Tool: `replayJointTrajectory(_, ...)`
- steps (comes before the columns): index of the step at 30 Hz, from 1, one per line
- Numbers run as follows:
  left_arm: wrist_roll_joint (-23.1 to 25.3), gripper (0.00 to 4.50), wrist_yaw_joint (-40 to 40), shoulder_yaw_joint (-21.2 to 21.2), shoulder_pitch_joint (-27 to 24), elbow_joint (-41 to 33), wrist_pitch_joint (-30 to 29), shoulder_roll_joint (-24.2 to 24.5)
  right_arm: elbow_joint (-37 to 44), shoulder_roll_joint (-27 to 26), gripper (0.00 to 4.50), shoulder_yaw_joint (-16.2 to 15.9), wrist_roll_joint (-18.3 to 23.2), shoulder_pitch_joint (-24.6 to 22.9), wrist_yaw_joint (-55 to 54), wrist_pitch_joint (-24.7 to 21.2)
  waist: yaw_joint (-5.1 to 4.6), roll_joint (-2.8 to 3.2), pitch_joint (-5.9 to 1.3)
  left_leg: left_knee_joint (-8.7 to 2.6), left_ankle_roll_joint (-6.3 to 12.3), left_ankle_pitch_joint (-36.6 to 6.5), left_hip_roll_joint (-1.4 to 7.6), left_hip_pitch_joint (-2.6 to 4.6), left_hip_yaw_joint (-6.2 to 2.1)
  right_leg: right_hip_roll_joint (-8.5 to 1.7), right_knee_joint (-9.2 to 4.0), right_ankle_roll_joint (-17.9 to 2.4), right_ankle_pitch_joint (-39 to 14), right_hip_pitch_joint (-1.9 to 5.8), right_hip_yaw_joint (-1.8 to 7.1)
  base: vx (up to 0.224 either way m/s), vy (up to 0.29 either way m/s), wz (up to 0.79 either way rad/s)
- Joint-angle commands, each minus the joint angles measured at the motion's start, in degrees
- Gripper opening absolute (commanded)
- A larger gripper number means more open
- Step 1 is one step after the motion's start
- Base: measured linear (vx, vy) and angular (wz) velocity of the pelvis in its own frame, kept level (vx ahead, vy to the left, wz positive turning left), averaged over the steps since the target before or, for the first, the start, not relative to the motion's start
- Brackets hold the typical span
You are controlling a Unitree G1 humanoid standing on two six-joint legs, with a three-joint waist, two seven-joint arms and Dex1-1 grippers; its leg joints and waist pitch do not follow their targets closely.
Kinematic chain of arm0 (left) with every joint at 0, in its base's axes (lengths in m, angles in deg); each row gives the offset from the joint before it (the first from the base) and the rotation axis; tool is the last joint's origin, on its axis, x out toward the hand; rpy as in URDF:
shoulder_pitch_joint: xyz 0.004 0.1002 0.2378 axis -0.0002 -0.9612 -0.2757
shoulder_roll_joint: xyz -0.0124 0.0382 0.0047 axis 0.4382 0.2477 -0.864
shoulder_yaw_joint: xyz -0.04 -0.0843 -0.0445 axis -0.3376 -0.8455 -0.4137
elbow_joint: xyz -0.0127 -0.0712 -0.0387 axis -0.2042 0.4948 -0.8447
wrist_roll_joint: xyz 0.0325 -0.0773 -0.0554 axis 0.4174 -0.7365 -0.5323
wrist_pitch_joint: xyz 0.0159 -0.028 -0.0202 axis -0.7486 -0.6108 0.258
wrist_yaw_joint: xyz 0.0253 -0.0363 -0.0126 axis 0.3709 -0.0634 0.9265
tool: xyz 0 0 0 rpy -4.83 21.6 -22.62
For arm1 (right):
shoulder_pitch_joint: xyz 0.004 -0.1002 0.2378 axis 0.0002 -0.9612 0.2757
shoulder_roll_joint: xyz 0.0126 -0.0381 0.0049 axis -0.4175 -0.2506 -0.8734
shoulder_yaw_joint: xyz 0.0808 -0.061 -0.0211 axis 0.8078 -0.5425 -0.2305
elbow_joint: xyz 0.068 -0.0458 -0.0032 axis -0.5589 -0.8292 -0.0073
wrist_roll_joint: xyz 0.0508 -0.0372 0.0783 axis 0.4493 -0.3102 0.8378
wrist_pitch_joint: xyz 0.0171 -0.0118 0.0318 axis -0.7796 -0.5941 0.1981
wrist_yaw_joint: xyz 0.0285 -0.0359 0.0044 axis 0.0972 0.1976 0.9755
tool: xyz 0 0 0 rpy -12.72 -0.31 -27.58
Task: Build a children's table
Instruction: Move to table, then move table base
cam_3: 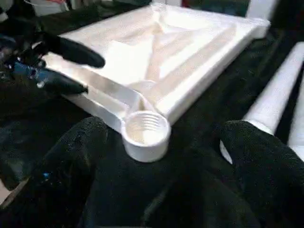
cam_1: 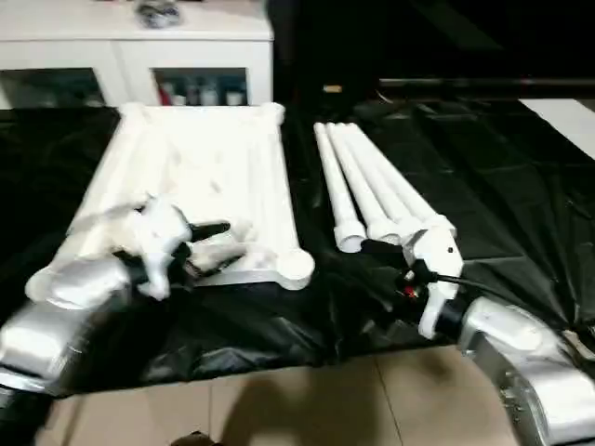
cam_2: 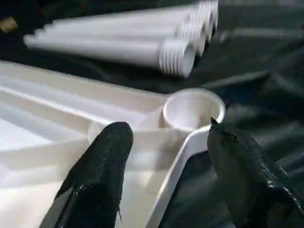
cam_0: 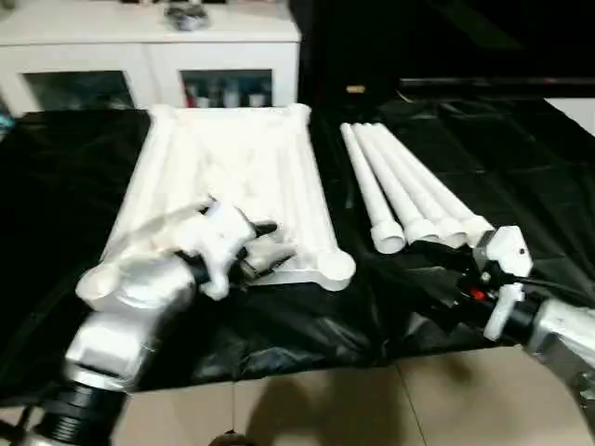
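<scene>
Head views: white tabletop [cam_0: 232, 186] lies upside down, ribbed underside up, on a desk [cam_0: 74, 204] covered in black sheeting, left of centre; four white legs [cam_0: 400, 190] lie side by side just to its right, apart from it, thick ends toward the robot. Left hand [cam_0: 270, 249] sits over the tabletop's near edge, close to the near right corner socket [cam_0: 335, 269]; one black finger points right, the gap is hard to read here. Right hand [cam_1: 386, 265] sits low over the black sheet just in front of the legs' near ends, touching none of them. White cabinet [cam_0: 149, 56] with glass doors stands behind the desk; tiled floor [cam_0: 372, 400] shows below the desk edge. Left wrist view: its two black fingers [cam_2: 102, 171] are spread wide, one over the tabletop's ribs, the other past its rim over the black sheet, gripping nothing; the round socket is between and beyond them, and the legs' ridged ends [cam_2: 178, 57] lie further off. Right wrist view: both black fingers [cam_3: 266, 166] wide apart and empty; corner socket [cam_3: 145, 135] with its grooved inside is seen between them, legs off to one side, and the left hand shows at the tabletop's edge.
</scene>
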Motion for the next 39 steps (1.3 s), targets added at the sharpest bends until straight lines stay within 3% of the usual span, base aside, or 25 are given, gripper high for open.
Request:
replayJointTrajectory(1, 2.6, 3.34, -0.35, 1.93, 2.75, 3.09, 1.25, -0.04, -0.48, 1.02, 4.34, 0.42, -0.68, 0.72, 0.24, 0.03, -0.14, -0.24, -3.68, -5.04, 1.23, -10.1, 2.85, 0.05, -0.68, -2.15, -4.03, -9.29, -8.06, 1.58, 1.51, 0.054, -0.021, 0.01)
replayJointTrajectory(2, 4.16, 3.54, -1.19, 3.4, 4.38, 6.07, 2.5, 0.32, -0.37, 1.96, 4.34, 0.14, -0.99, 0.54, 1.03, 0.1, -0.12, -0.39, -3.78, -4.88, 1.9, -8.41, 2.73, -0.04, -0.56, -2.08, -3.93, -9.46, -5.94, 1.64, 1.43, 0.059, -0.025, 0.03)
replayJointTrajectory(3, 5.17, 3.54, -1.92, 4.3, 5.47, 8.25, 3.11, 0.55, -0.03, 2.56, 4.34, 0.02, -1.13, 0.24, 1.6, 0.03, -0.06, 0.04, -4.22, -4.08, 3.55, -2.91, 2.63, -0.18, -0.42, -1.98, -3.08, -11.31, 1.95, 1.84, 1.33, 0.061, -0.021, 0.02)
replayJointTrajectory(4, 5.44, 3.54, -2.11, 4.52, 5.77, 8.86, 3.28, 0.62, 0.09, 2.71, 4.34, -0.02, -1.13, 0.14, 1.76, -0.01, 0.0, -0.08, -4.41, -3.82, 4.07, -0.78, 2.53, -0.32, -0.34, -1.89, -2.78, -11.83, 4.83, 2.02, 1.25, 0.061, -0.021, 0.02)
replayJointTrajectory(5, 7.26, 3.54, -2.51, 5.63, 7.26, 12.01, 4.86, 0.99, 0.76, 3.43, 4.34, -0.24, -1.09, -0.34, 2.68, -0.18, 0.01, 0.52, -4.54, -3.43, 5.01, 1.87, 2.32, -0.6, -0.34, -1.8, -2.36, -12.79, 9.16, 2.06, 1.14, 0.054, -0.011, -0.02)
replayJointTrajectory(7, 8.22, 3.54, -2.32, 6.15, 7.98, 13.5, 5.4, 1.18, 1.09, 3.86, 4.34, -0.53, -1.16, -0.64, 3.25, -0.09, 0.09, 0.12, -4.84, -3.12, 6.21, 3.46, 2.33, -0.81, -0.23, -1.94, -1.93, -13.92, 12.37, 2.32, 1.1, 0.0, 0.0, 0.0)
replayJointTrajectory(8, 8.6, 3.4, -2.72, 6.64, 8.59, 14.69, 5.72, 1.35, 1.2, 4.32, 4.34, -0.85, -1.17, -0.99, 3.84, 0.07, 0.08, 0.11, -4.73, -3.17, 6.57, 3.28, 2.42, -0.89, -0.17, -1.94, -2.06, -14.31, 12.22, 2.22, 1.06, 0.0, 0.0, 0.0)
replayJointTrajectory(9, 8.72, 3.4, -2.85, 6.8, 8.8, 15.09, 5.83, 1.41, 1.24, 4.47, 4.34, -0.96, -1.17, -1.11, 4.04, 0.13, 0.14, 0.29, -4.49, -3.35, 6.73, 0.51, 2.7, -0.72, -0.12, -2.07, -2.35, -15.15, 8.27, 2.1, 0.98, 0.0, 0.0, 0.0)
replayJointTrajectory(10, 8.83, 3.3, -3.6, 7.27, 9.42, 16.15, 5.78, 1.57, 1.22, 4.92, 4.34, -1.27, -1.15, -1.43, 4.68, 0.24, 0.15, 0.91, -4.4, -3.46, 6.44, -0.48, 2.77, -0.72, -0.23, -2.15, -2.38, -15.34, 6.73, 2.05, 0.94, 0.0, 0.0, 0.0)
replayJointTrajectory(12, 8.77, 3.18, -4.7, 7.72, 10.02, 16.97, 5.16, 1.89, 1.13, 5.51, 4.34, -1.64, -1.39, -1.81, 5.45, 0.4, 0.0, 0.65, -4.06, -3.84, 5.38, -4.5, 2.94, -0.55, -0.11, -2.16, -3.08, -15.2, 1.2, 1.95, 0.97, 0.0, 0.0, 0.0)
replayJointTrajectory(15, 6.93, 2.9, -8.67, 7.86, 10.55, 16.93, 3.78, 2.59, 0.97, 6.37, 4.34, -1.94, -1.53, -2.21, 6.49, 0.67, -0.33, 0.68, -3.5, -4.69, 2.59, -11.04, 3.16, -0.33, -0.03, -2.29, -3.99, -13.24, -9.57, 1.79, 1.1, 0.0, 0.0, 0.0)
replayJointTrajectory(17, 6.05, 2.75, -9.49, 7.42, 10.41, 16.23, 3.37, 2.57, 0.72, 6.46, 4.34, -1.83, -1.56, -2.08, 6.59, 0.78, -0.46, 0.74, -3.6, -4.81, 1.47, -12.44, 3.26, -0.09, 0.0, -2.43, -4.21, -12.35, -12.34, 1.61, 1.2, 0.0, 0.0, 0.0)
replayJointTrajectory(19, 4.54, 2.59, -11.75, 6.92, 10.19, 15.29, 3.3, 2.91, 0.22, 6.69, 4.34, -1.71, -1.75, -1.78, 6.96, 1.02, -0.49, 0.63, -3.66, -4.77, 1.22, -12.43, 3.42, 0.1, 0.27, -2.34, -4.29, -12.51, -11.63, 1.33, 1.25, 0.0, 0.0, 0.0)
replayJointTrajectory(21, 4.42, 2.39, -12.23, 6.9, 10.16, 15.03, 3.33, 3.25, -0.08, 6.95, 4.34, -1.75, -1.91, -1.56, 7.28, 1.18, -0.44, 0.41, -3.7, -4.79, 1.46, -11.25, 3.44, -0.19, 0.33, -2.36, -4.0, -12.71, -10.11, 1.53, 1.21, 0.0, 0.0, 0.0)
replayJointTrajectory(23, 4.68, 2.24, -12.03, 6.94, 10.25, 15.23, 3.3, 3.29, -0.19, 7.09, 4.34, -1.79, -1.99, -1.49, 7.44, 1.25, -0.45, 0.54, -3.79, -4.63, 1.89, -10.37, 3.38, -0.17, 0.41, -2.3, -3.91, -12.85, -8.85, 1.46, 1.2, 0.0, 0.0, 0.0)
replayJointTrajectory(26, 7.96, 2.1, -9.54, 7.81, 11.2, 18.57, 4.53, 2.93, -0.61, 7.33, 4.34, -2.17, -2.11, -1.0, 7.91, 1.45, -0.51, 0.28, -3.94, -4.33, 2.9, -8.57, 3.27, -0.37, 0.49, -2.19, -3.72, -13.06, -6.22, 1.62, 1.16, 0.0, 0.0, 0.0)
replayJointTrajectory(27, 8.38, 1.88, -9.2, 7.9, 11.39, 19.04, 4.58, 2.84, -0.68, 7.36, 4.34, -2.26, -2.14, -0.9, 7.97, 1.48, -0.42, 0.4, -4.1, -4.21, 3.28, -7.16, 3.23, -0.38, 0.43, -2.26, -3.48, -13.15, -4.83, 1.72, 1.14, 0.0, 0.0, 0.0)
replayJointTrajectory(31, 9.57, 1.7, -8.98, 8.58, 12.08, 19.71, 2.32, 3.08, -1.14, 7.46, 4.34, -2.73, -2.57, -0.37, 8.1, 1.72, -0.37, 0.55, -4.18, -4.06, 4.15, -5.23, 3.26, -0.43, 0.45, -2.24, -3.2, -14.22, -1.85, 1.72, 1.02, 0.0, 0.0, 0.0)
replayJointTrajectory(34, 11.14, 1.36, -8.8, 9.48, 12.45, 20.0, 1.1, 4.0, -1.38, 7.66, 4.34, -2.91, -2.51, -0.12, 8.37, 1.68, -0.39, 0.54, -3.97, -4.19, 3.99, -7.04, 3.31, -0.3, 0.52, -2.3, -3.53, -14.43, -4.52, 1.66, 1.07, 0.0, 0.0, 0.0)
replayJointTrajectory(39, 9.26, 0.94, -10.51, 8.28, 12.01, 17.86, -1.91, 3.9, -1.68, 7.81, 4.34, -3.2, -2.33, 0.33, 9.37, 1.51, -0.45, 0.47, -3.79, -4.42, 2.69, -9.48, 3.33, -0.28, 0.46, -2.41, -3.89, -13.61, -8.99, 1.62, 1.15, 0.0, 0.0, 0.0)
